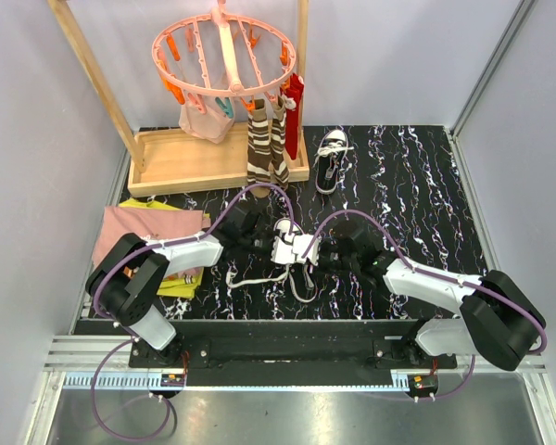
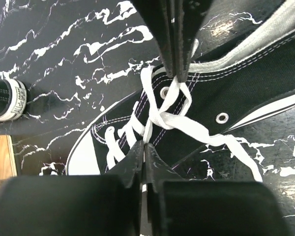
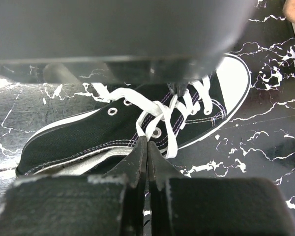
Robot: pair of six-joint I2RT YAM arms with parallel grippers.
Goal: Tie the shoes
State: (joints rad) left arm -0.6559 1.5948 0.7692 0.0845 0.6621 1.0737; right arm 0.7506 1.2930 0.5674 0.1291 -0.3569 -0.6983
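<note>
We see the near shoe [image 1: 285, 246] lying on its side at the centre of the overhead frame, on the black marbled table [image 1: 417, 185], with both arms meeting over it; the left gripper [image 2: 143, 147] reaches in from the left, its fingers pressed together on a strand of the white lace [image 2: 172, 120] just below the crossed knot; the right gripper [image 3: 147, 142] comes from the right, its fingers likewise closed tight, pinching the lace where it rises off the eyelets at the top of the left wrist view; loose lace ends trail on the table toward the bottom of the overhead frame; the far shoe [image 1: 331, 158] stands apart, above centre, just right of the wooden tray [image 1: 190, 158]; brown striped socks [image 1: 264, 148] hang over that tray's right end.
</note>
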